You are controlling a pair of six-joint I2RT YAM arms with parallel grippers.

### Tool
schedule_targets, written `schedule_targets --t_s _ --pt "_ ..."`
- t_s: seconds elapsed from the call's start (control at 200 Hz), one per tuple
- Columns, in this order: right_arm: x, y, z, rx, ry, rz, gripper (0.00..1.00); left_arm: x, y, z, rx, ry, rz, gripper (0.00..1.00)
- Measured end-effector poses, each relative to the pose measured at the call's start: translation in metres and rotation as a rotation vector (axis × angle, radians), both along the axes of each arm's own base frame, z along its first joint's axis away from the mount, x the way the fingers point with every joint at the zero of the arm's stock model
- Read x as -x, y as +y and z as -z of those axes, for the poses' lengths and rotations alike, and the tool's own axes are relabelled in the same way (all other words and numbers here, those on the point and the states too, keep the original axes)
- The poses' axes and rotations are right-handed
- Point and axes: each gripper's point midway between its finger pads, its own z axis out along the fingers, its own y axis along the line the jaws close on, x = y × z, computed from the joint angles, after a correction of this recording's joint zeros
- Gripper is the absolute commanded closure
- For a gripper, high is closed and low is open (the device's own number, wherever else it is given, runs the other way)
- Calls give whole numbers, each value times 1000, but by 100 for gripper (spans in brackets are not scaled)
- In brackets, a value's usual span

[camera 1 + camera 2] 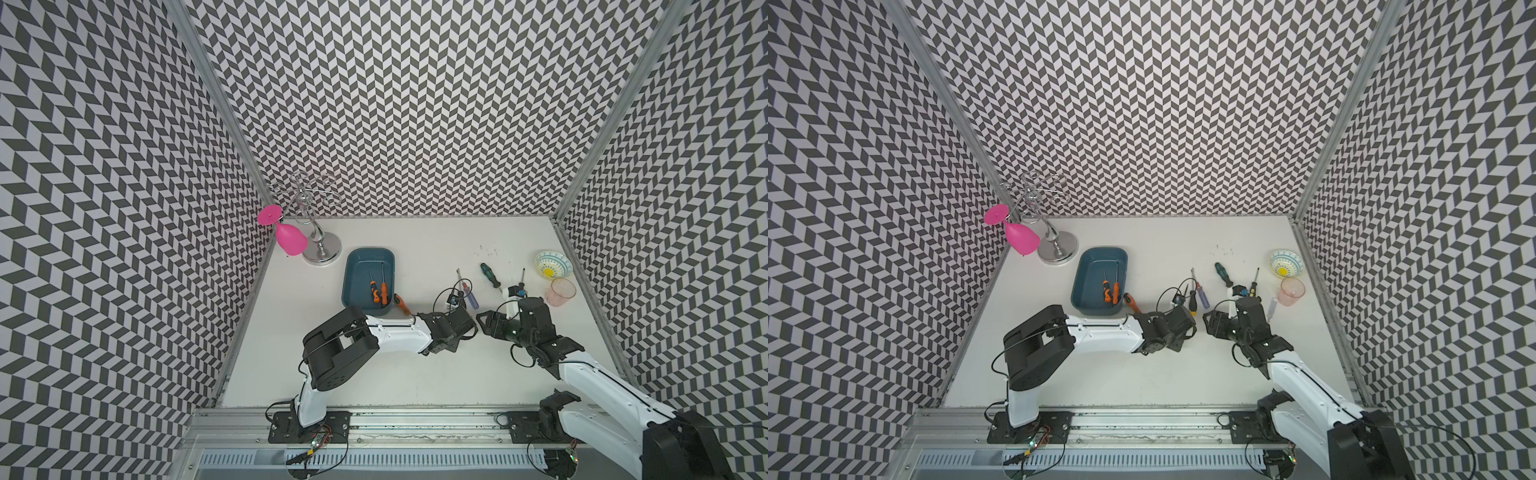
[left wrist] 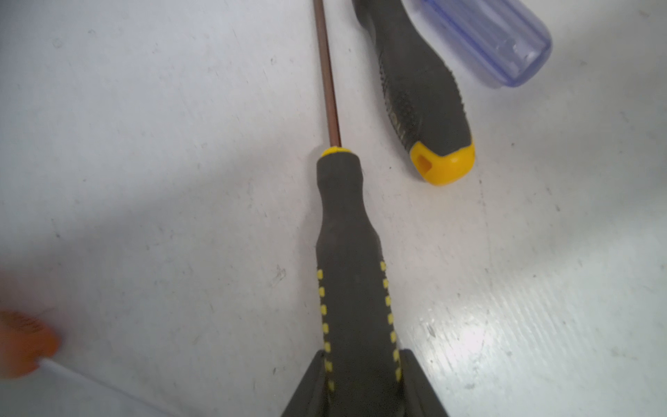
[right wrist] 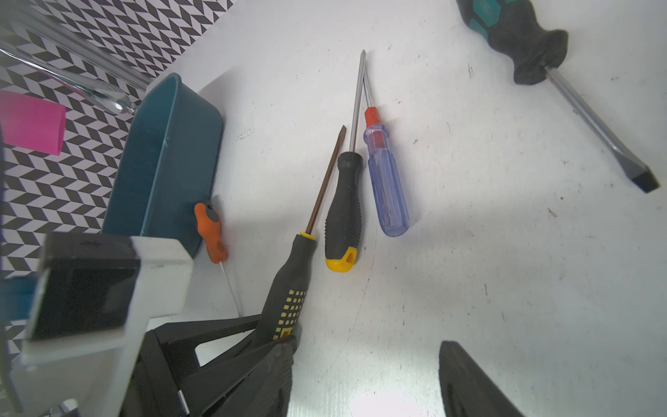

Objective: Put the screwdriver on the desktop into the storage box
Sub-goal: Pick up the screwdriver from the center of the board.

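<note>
Several screwdrivers lie on the white desktop (image 1: 374, 365). My left gripper (image 2: 362, 364) is shut on the handle of a black screwdriver with yellow dots (image 2: 346, 231), which still lies flat on the desktop (image 3: 288, 281). Beside it are a black screwdriver with a yellow cap (image 3: 343, 216) and a blue clear-handled one (image 3: 386, 187). The teal storage box (image 1: 368, 282) holds two orange screwdrivers (image 1: 379, 293). A third orange one (image 3: 211, 231) lies just outside its right wall. My right gripper (image 3: 368, 375) stands open and empty, close to the right of the left gripper.
A green-and-black flathead screwdriver (image 1: 490, 276) and a small dark one (image 1: 1254, 282) lie further right. A patterned bowl (image 1: 552, 264) and a pink cup (image 1: 561, 291) stand near the right rail. A chrome rack (image 1: 320, 249) with a hanging pink goblet (image 1: 286, 235) occupies the back left.
</note>
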Motion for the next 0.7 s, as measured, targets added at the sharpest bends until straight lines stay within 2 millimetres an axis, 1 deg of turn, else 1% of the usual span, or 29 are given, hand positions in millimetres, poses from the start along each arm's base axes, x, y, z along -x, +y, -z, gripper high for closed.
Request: schedule_targets --t_s 0.085,0.185,0.335,0.375,0.426,0.701 --pt "0 0 0 0 0 0 33 0 1 0 0 0 -1 78" --pt "-1 0 -1 -1 -4 1 33 3 6 0 -6 1 -2 85" --pt "-1 0 1 0 2 1 33 7 18 -3 -12 1 -6 87" --pt "-1 0 2 2 6 1 33 8 22 -6 -10 -1 -8 89" --pt "-1 0 3 2 7 1 33 8 26 -11 -4 -6 -14 90" --pt "-1 0 2 2 7 1 33 6 40 -50 61 -64 -40 91"
